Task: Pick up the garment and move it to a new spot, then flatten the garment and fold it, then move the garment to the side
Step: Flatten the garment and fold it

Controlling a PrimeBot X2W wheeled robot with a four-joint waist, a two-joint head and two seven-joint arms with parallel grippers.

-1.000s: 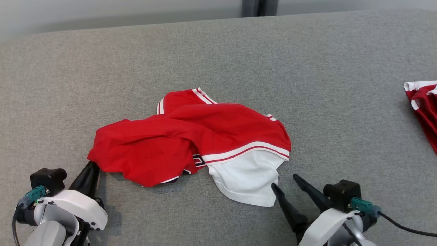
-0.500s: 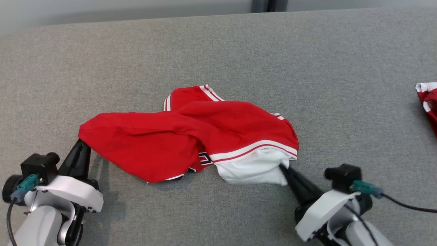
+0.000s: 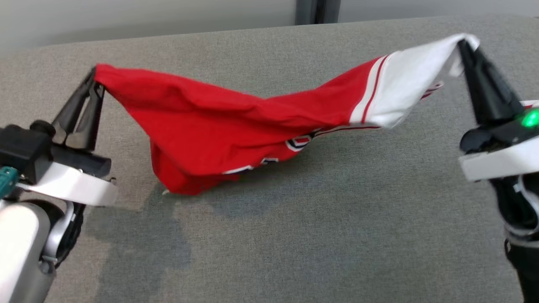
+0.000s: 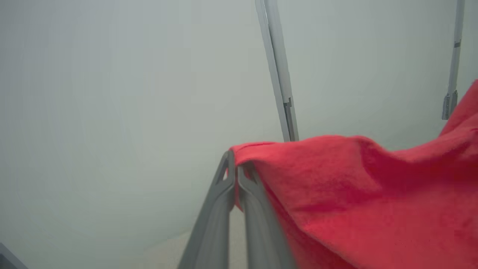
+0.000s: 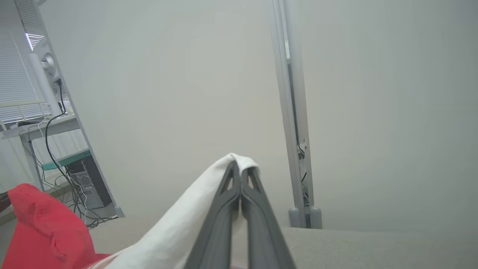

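Fabric of a grey weave covers the work surface point(image 3: 337, 252), and its near left part carries a dim shadow point(image 3: 164, 240) of what hangs above. Further in, the left gripper point(image 3: 93, 81) on the left and the right gripper point(image 3: 462, 43) on the right stand well apart, each with its two dark fingers pressed together on cloth. Between them the red and white jersey point(image 3: 219, 122) is strung like a hammock. The left jaws pinch a red corner and the right jaws pinch the tip of the white end. The red middle, with dark and white lettering along its lower edge, sags to the surface or just above it; which cannot be told. Both wrist views show the fingertips closed tight over the fabric's edge. Beyond the far edge of the surface stands a pale wall point(image 3: 147, 17) with a dark upright post point(image 3: 310, 11).
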